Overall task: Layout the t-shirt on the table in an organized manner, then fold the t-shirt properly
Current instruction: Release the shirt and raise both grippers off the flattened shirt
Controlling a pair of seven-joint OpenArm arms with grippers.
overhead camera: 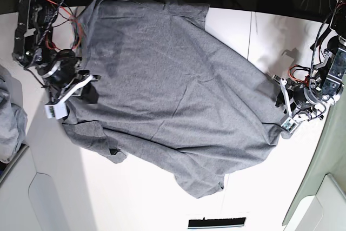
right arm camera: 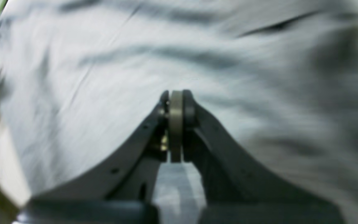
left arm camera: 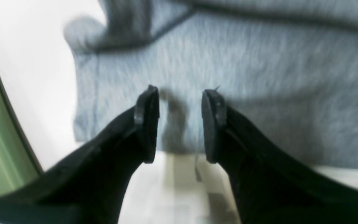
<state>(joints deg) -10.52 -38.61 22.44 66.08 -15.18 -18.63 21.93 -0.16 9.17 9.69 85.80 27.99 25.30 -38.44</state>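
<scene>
The heather-grey t-shirt (overhead camera: 173,96) lies spread and creased across the white table (overhead camera: 135,198), with one sleeve toward the front. My left gripper (overhead camera: 281,104) hangs at the shirt's right edge. In the left wrist view the left gripper (left arm camera: 180,93) is open, with nothing between its black fingers (left arm camera: 148,118), just over the shirt's (left arm camera: 259,77) hem. My right gripper (overhead camera: 91,79) is at the shirt's left edge. In the right wrist view the right gripper (right arm camera: 176,93) is shut, pads pressed together above the blurred cloth (right arm camera: 104,77). No fold shows between them.
A smaller heap of grey cloth (overhead camera: 8,117) lies at the left edge. A black bar (overhead camera: 216,222) sits near the front edge. The table's rim curves past green floor (overhead camera: 324,187) at right. Cables (overhead camera: 54,4) hang by the right arm at the back left.
</scene>
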